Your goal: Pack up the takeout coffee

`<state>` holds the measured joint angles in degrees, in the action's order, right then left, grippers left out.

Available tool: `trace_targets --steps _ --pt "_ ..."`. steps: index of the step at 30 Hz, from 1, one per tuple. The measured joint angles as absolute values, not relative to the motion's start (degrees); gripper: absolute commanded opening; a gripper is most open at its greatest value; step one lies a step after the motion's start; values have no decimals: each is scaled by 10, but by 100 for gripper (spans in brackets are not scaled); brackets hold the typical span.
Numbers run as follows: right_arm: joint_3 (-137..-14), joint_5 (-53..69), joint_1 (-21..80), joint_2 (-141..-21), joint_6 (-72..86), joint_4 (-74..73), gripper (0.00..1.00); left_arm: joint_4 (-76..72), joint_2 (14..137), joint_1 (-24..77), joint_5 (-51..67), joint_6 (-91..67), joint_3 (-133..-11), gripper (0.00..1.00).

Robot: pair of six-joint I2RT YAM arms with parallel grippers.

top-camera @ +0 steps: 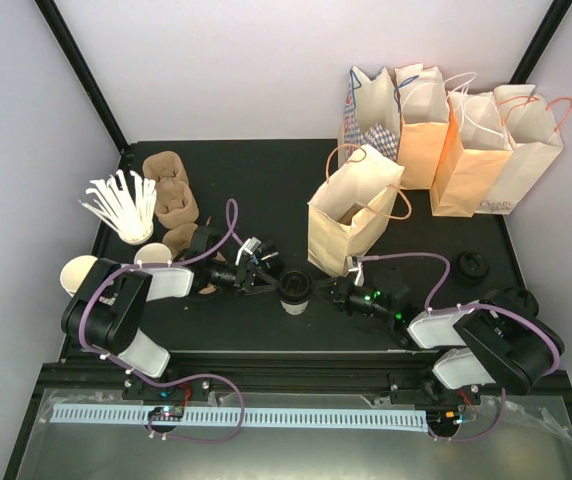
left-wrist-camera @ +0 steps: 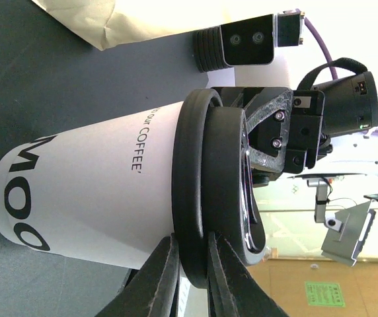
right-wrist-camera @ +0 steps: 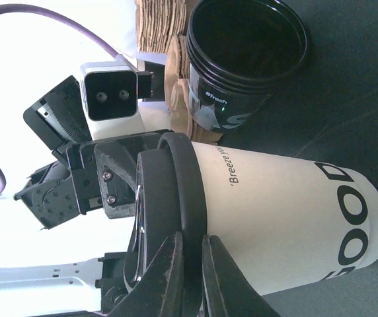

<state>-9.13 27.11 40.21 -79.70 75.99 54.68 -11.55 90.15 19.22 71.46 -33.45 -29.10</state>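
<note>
Two arms sit nearest the overhead camera, their bases side by side at the near edge of one black desk [top-camera: 266,170]. The left arm folds at the elbow and stretches low to its right, and the right arm mirrors it to its left, so the left claw [top-camera: 269,279] and the right claw [top-camera: 324,291] point at each other just above the desk. Five paper bags are in view: one open kraft bag [top-camera: 354,215] just beyond the right claw, and four more bags [top-camera: 466,140] in a row well beyond it and to its right. Brown pulp cup carriers [top-camera: 173,195] lie beyond the left claw and to its left; how many I cannot tell. One cup of white stirrers [top-camera: 124,205] stands left of those, and two plain cream cups [top-camera: 79,272] sit well to the left claw's left, beside that arm. One takeout coffee [top-camera: 294,290], white with bold black lettering, stands upright on the desk between the two claws. One open-topped black cup [right-wrist-camera: 245,59] stands just beside it. One black lid [left-wrist-camera: 209,178] sits on the coffee, and each claw is pinched closed on its rim, from opposite sides. Two loose lids lie apart to the right claw's right.
</note>
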Motion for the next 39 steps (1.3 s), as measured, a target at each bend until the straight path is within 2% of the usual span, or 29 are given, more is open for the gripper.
trace_targets --steps 16,21,27,29,33,36,39 --pt "-98 265 405 -793 764 535 10 -149 900 192 714 -350 -279 13" --pt "-165 242 411 -725 727 330 11 -87 857 197 671 -351 -284 14" --pt "-274 202 427 -682 676 66 13 57 806 219 587 -345 -339 15" --pt "-301 195 431 -680 664 10 16 100 801 225 561 -344 -360 16" --pt "-344 194 441 -674 650 -97 23 161 798 235 520 -343 -394 25" --pt "-370 196 446 -671 651 -156 37 187 798 238 508 -347 -403 35" --pt "-395 197 447 -670 659 -203 45 203 798 239 501 -353 -404 44"
